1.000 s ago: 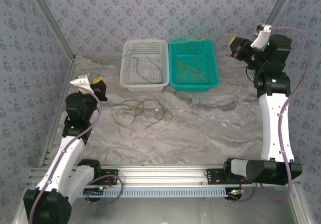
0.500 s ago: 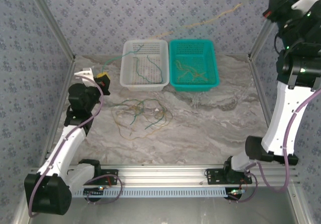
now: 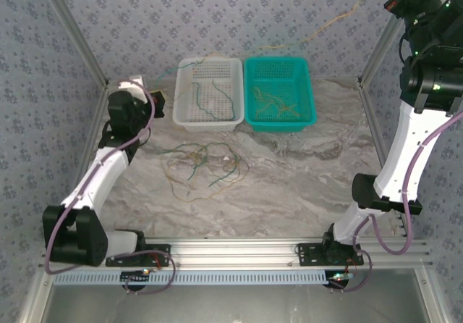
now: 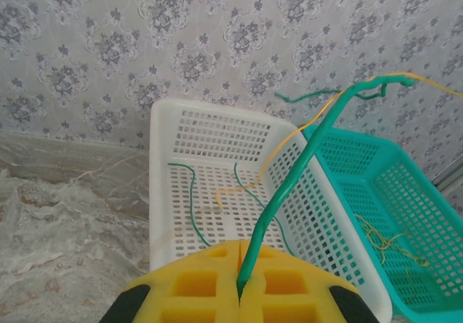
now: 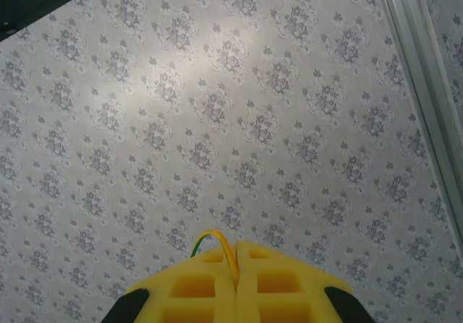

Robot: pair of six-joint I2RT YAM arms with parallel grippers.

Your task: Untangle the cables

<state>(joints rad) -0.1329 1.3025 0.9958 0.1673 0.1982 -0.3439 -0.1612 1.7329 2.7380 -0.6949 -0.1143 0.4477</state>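
A loose tangle of dark green and tan cables lies on the marble table in front of the baskets. My left gripper sits beside the white basket, shut on a green cable that rises from between its yellow pads. My right gripper is raised high at the back right, shut on a yellow cable that loops out of its jaws. That yellow cable stretches through the air leftward toward the white basket. Green strands lie in the white basket; tan strands lie in the teal one.
The teal basket stands right of the white one at the back of the table. Patterned walls close in the back and sides, with a metal post at the back right. An aluminium rail runs along the near edge.
My right arm has swung up high toward the back right corner, pulling the yellow cable in a slack curve through the air. My left gripper has moved back and right, up to the white basket's left side.
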